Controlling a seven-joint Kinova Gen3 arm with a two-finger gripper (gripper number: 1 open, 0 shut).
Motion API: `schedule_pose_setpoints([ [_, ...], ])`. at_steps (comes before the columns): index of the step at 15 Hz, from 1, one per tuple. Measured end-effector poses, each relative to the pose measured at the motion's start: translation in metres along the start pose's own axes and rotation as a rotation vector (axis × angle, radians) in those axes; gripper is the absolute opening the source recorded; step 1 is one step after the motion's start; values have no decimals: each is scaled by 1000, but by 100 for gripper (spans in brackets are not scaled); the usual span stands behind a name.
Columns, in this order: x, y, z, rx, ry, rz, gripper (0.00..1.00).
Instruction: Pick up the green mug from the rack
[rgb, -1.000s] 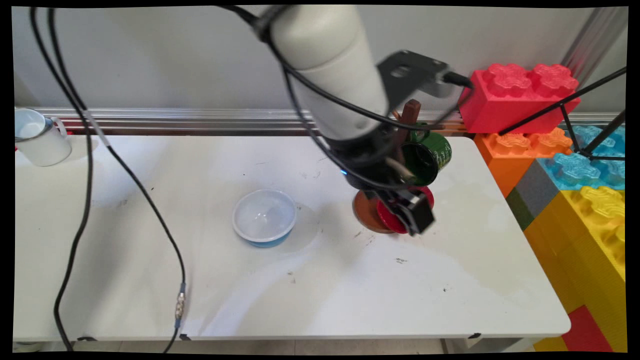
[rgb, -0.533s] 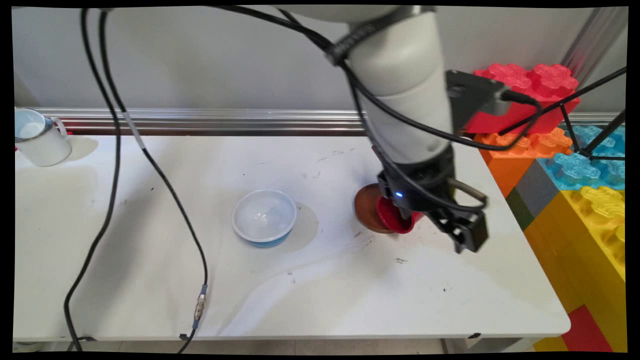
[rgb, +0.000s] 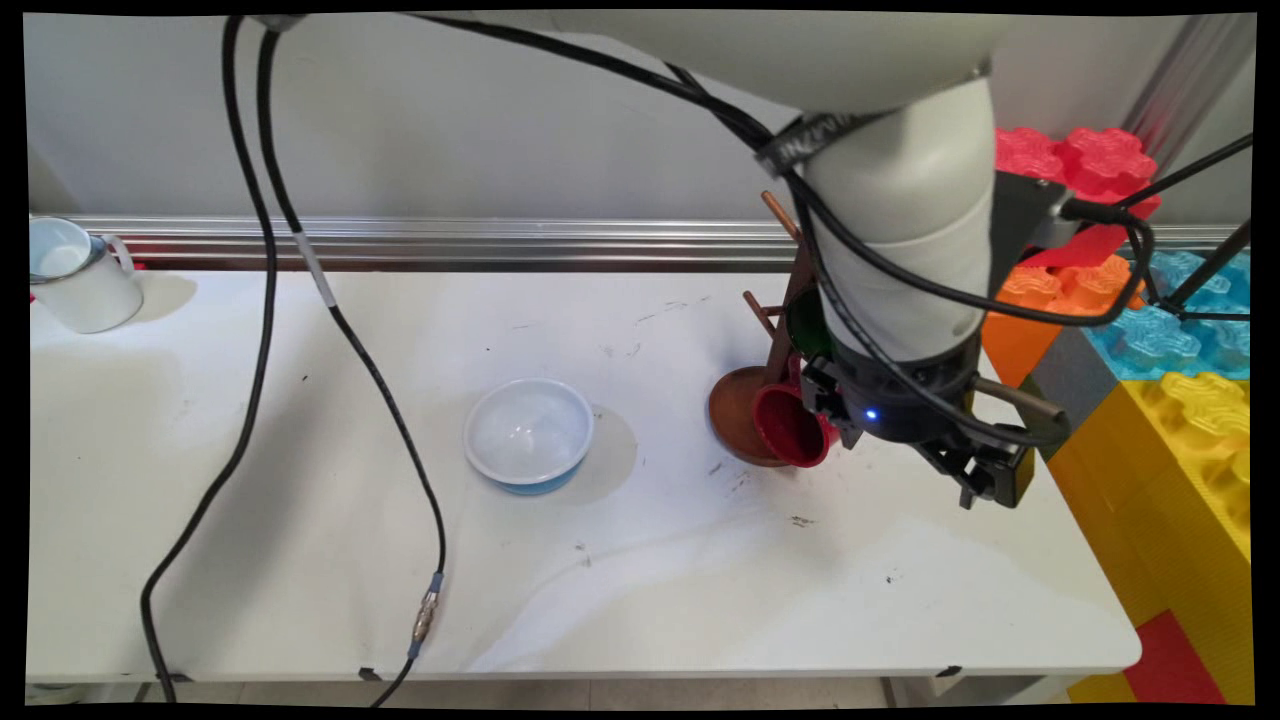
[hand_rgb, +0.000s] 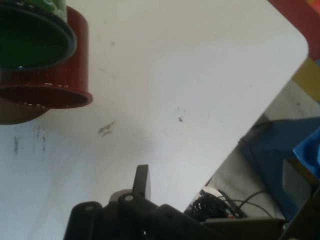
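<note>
The gripper (rgb: 990, 485) is held low over the right part of the white table (rgb: 300, 480), close to the right edge, with nothing seen in its grasp. The jaws stand fully open, though only one finger is made out in the hand view, rising from the black linkage, and the tip is too dark in the main view.

Nearest to it is the red mug (rgb: 793, 428), hung low on a brown wooden mug tree (rgb: 780, 300), to the gripper's left in the main view and apart from it. A green mug (rgb: 805, 325) is hung above the red one, partly hidden by the arm. The tree's round brown base (rgb: 733, 415) is seen under the red mug. In the hand view the red mug (hand_rgb: 60, 75) and green mug (hand_rgb: 32, 35) are seen at upper left, with bare table between them and the finger.

Open tabletop is noted below and in front of the gripper, up to the rounded near-right corner. Just past the right edge a wall of large toy blocks is stacked: yellow (rgb: 1190, 470), orange (rgb: 1040, 310), blue (rgb: 1170, 330), red (rgb: 1080, 165).

Further left a white bowl with a blue underside (rgb: 528, 435) is set mid-table, well apart from the tree. A white enamel cup (rgb: 75, 275) is placed at the far left edge. Black cables (rgb: 340, 330) are hung across the left half.
</note>
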Motion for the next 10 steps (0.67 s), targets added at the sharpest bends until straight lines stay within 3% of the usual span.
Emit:
schedule_pose_setpoints([
  [10, -10, 14, 17, 111, 49, -100, 100],
])
